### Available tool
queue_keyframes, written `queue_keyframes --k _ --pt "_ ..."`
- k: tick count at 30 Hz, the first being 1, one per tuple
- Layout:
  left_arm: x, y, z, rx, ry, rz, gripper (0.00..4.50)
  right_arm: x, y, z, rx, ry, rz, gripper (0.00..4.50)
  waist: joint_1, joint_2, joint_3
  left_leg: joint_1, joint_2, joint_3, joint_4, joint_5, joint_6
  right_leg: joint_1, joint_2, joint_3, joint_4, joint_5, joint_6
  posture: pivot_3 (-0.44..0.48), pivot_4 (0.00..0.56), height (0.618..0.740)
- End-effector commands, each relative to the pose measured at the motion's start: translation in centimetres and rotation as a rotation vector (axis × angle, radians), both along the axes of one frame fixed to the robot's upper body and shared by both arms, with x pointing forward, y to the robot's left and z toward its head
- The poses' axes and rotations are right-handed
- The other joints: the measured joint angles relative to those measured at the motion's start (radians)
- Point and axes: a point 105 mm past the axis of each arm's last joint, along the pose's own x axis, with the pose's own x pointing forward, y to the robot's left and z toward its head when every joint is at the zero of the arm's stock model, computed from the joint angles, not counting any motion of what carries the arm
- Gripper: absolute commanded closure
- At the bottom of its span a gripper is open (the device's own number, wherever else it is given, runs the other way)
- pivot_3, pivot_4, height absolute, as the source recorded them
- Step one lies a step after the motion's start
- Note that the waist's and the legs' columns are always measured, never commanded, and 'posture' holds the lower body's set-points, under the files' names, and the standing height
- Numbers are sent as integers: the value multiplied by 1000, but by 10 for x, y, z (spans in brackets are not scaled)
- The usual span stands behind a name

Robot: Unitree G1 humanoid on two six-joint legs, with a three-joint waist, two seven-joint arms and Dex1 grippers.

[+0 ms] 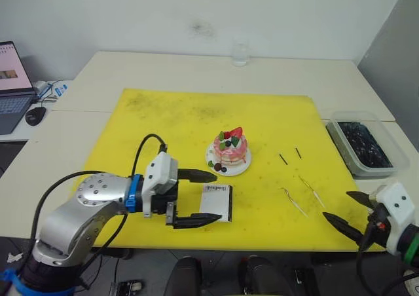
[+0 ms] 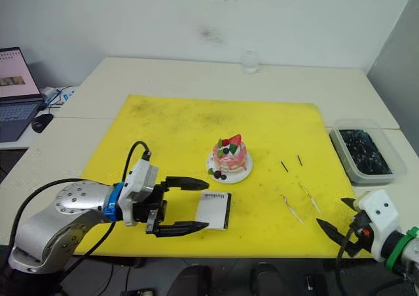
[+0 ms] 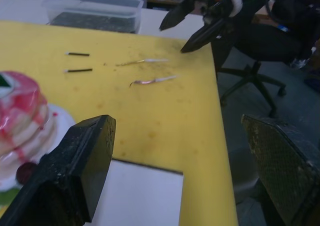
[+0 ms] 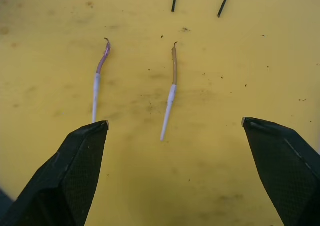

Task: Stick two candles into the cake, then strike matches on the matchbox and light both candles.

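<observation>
From the head views, nothing is started yet: the cake (image 1: 230,150) sits on its plate mid-mat with no candle in it. The two candles (image 1: 302,192) lie flat on the yellow mat (image 1: 163,119), toward the robot's right of the cake, and the two matches (image 1: 290,156) lie just beyond them. The matchbox (image 1: 217,202) rests flat near the mat's front edge, just in front of the cake. The left gripper (image 1: 204,198) has its fingers spread wide either side of the matchbox's near end, holding nothing. The right gripper (image 1: 346,211) hovers at the mat's front right corner, wide open and empty.

Left wrist view: both fingers far apart, matchbox corner between them, cake beside.

Right wrist view: fingers wide, both candles lying between them, untouched.

My read: planting, striking and lighting all remain.
</observation>
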Motion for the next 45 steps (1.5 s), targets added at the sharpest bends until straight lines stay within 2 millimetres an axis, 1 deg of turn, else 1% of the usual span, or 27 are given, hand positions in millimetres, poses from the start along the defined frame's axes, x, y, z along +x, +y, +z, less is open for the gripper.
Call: queue_keyframes --k 1,4,8,14,17,20,21,23,28,32,35,38,41,44,45 --pt "-6 -11 8 -27 -16 -36 12 8 0 2 -16 -48 -41 0 0 0 0 0 0 0 0 0 0 0 1 0 0 0 0 0 150 740" --pt "-6 -11 7 -28 -11 -32 12 13 4 -1 0 -63 -62 0 -1 0 0 0 0 0 0 0 0 0 2 0 0 0 0 0 150 740" --pt "-5 -11 5 -33 -3 -28 12 18 4 -6 -22 -84 -100 0 -1 0 0 0 0 0 0 0 0 0 3 0 0 0 0 0 150 740" --pt "-5 -12 1 -34 12 -28 12 16 8 -21 -25 -38 -119 0 -1 0 0 0 0 0 0 0 0 0 3 0 0 0 0 0 150 740" --pt "-6 -13 0 -38 18 -25 0 17 8 -25 -2 -24 -144 611 -1 0 0 0 0 0 0 0 0 0 2 0 0 0 0 0 150 740" --pt "-6 -13 -1 -40 22 -23 0 18 9 -28 24 -3 -166 1673 -1 0 0 0 0 0 0 0 0 0 2 0 0 0 0 0 150 740" --pt "-6 -13 -1 -41 24 -23 0 18 9 -29 36 4 -174 2087 -1 0 0 0 0 0 0 0 0 0 2 0 0 0 0 0 150 740" --pt "-5 -14 -1 -42 26 -22 0 18 9 -30 28 16 -169 2802 -1 0 0 0 0 0 0 0 0 0 2 0 0 0 0 0 150 740" --pt "-5 -14 -2 -46 39 -20 0 16 12 -30 55 28 -169 4488 -1 0 0 0 0 0 1 0 0 0 2 0 0 0 0 0 150 740" --pt "-6 -12 -5 -52 69 -2 0 15 16 -23 112 18 -174 4488 -1 0 0 0 0 0 0 0 0 0 2 0 0 0 0 0 150 740" --pt "-2 -9 -6 -65 97 42 0 15 23 -10 161 -15 -161 4488 0 0 0 0 0 -1 0 0 0 0 2 0 0 0 0 0 150 740" --pt "5 -7 -6 -84 153 91 0 15 30 6 203 -55 -129 4488 -1 0 0 0 1 -1 0 0 0 0 2 0 0 0 0 0 150 740" --pt "10 -8 -8 -86 215 127 0 18 39 27 272 -106 -78 4488 -1 0 0 0 1 -1 0 0 0 0 2 0 0 0 0 0 150 740" --pt "13 -13 -3 -131 291 132 0 22 46 47 349 -145 -29 4488 -1 0 0 0 0 -1 0 0 0 0 3 0 0 1 1 0 150 740" --pt "13 -16 2 -172 326 126 0 23 51 54 390 -152 3 4488 -1 0 0 -1 0 -1 1 0 0 0 3 0 0 1 1 0 150 740"
